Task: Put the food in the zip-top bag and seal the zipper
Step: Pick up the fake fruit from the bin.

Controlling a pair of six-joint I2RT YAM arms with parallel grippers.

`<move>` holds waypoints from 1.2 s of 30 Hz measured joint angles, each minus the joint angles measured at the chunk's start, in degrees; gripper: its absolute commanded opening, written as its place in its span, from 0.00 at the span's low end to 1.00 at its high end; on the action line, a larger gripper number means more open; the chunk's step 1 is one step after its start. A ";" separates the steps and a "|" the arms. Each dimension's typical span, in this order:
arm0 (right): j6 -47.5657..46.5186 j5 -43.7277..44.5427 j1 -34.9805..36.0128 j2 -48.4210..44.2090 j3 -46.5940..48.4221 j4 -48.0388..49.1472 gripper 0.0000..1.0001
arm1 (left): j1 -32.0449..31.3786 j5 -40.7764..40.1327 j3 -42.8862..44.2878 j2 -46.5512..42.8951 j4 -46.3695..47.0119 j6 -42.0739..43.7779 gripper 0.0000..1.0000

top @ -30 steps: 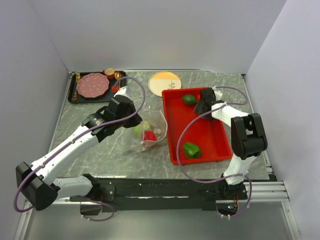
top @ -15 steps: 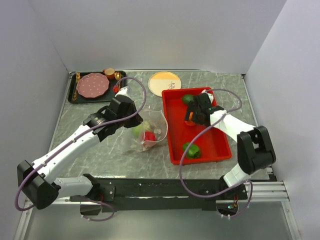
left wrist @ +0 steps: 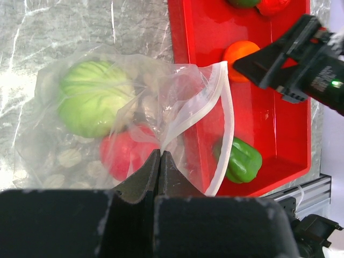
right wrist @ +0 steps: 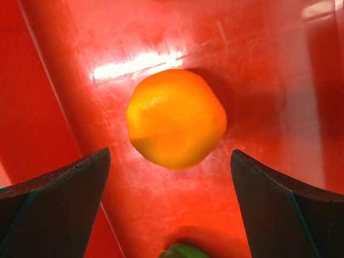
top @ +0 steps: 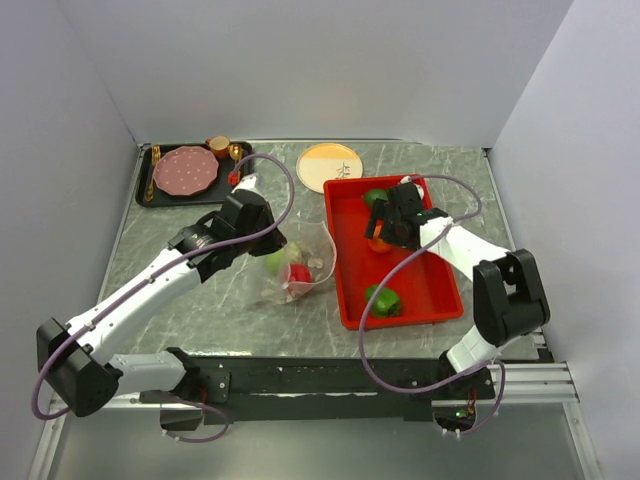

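L arm runs from lower left of the top view diagonally up to mid-frame, wrist bent down over the zip-top bag [top: 300,268]. The left claw [left wrist: 160,161] is clenched, pinching the bag's clear film right where one end of the zipper [left wrist: 230,123] runs in; the bag mouth gapes toward the red tray [top: 440,285]. R arm rises from lower right, elbow high, forearm angled up-left over the tray. The right claw [right wrist: 169,158] points down, released, jaws wide either side of the orange fruit [right wrist: 174,118], not touching it. Bag lies on the bench [top: 200,310], centre of top view, just left of the tray. Food count: 6 pcs. In bag, 2: 1 light green cabbage [left wrist: 94,99], 1 red fruit [left wrist: 126,156]. In tray, 4: the orange one, 1 green pepper [left wrist: 239,158] at the tray's lower end, 1 dark green fruit [top: 375,197] and 1 red piece [left wrist: 271,5] at its upper end. Upper left: 1 black tray [top: 210,192] w/ 1 pink plate [top: 184,170]; 1 yellow plate [top: 330,165] top centre.
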 measured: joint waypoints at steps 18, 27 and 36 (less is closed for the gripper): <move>3.06 -0.90 -1.14 5.44 1.68 0.52 0.81 | 0.00 -0.24 0.00 -0.46 0.00 -0.07 0.01; 3.74 -2.14 -1.36 5.55 2.05 1.49 0.57 | 0.00 -0.22 0.00 -0.48 0.00 -0.09 0.01; 4.24 -3.74 -1.38 -1.97 -1.01 1.62 0.56 | 0.00 -0.13 0.00 -0.46 0.00 -0.04 0.01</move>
